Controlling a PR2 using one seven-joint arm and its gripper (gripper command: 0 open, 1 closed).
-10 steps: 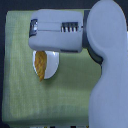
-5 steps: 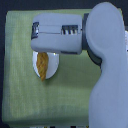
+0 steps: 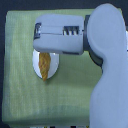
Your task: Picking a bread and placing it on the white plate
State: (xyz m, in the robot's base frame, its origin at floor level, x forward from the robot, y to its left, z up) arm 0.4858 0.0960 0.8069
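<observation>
Bread (image 3: 45,64) is what I pick out first on my feed: a narrow golden-orange loaf with a bumpy, twisted crust, lying lengthwise on the white plate (image 3: 36,66), its near tip reaching to about the plate's near rim and its far end hidden under the arm's housing. I see the plate only as a crescent of glossy white to either side of the loaf, sitting toward the exterior view's left on a pale green cloth (image 3: 20,95) that covers most of the table. The gripper (image 3: 42,50) hangs directly over the far part of the plate, pointing toward the exterior view's left, but from this angle its grey casing blocks the fingertips, so I cannot tell whether the fingers are spread or closed, nor whether they touch the bread at all. The arm's thick grey forearm (image 3: 107,70) fills the exterior view's right side, running from the near edge up to the wrist. Dark background shows beyond the cloth's far and left borders.
</observation>
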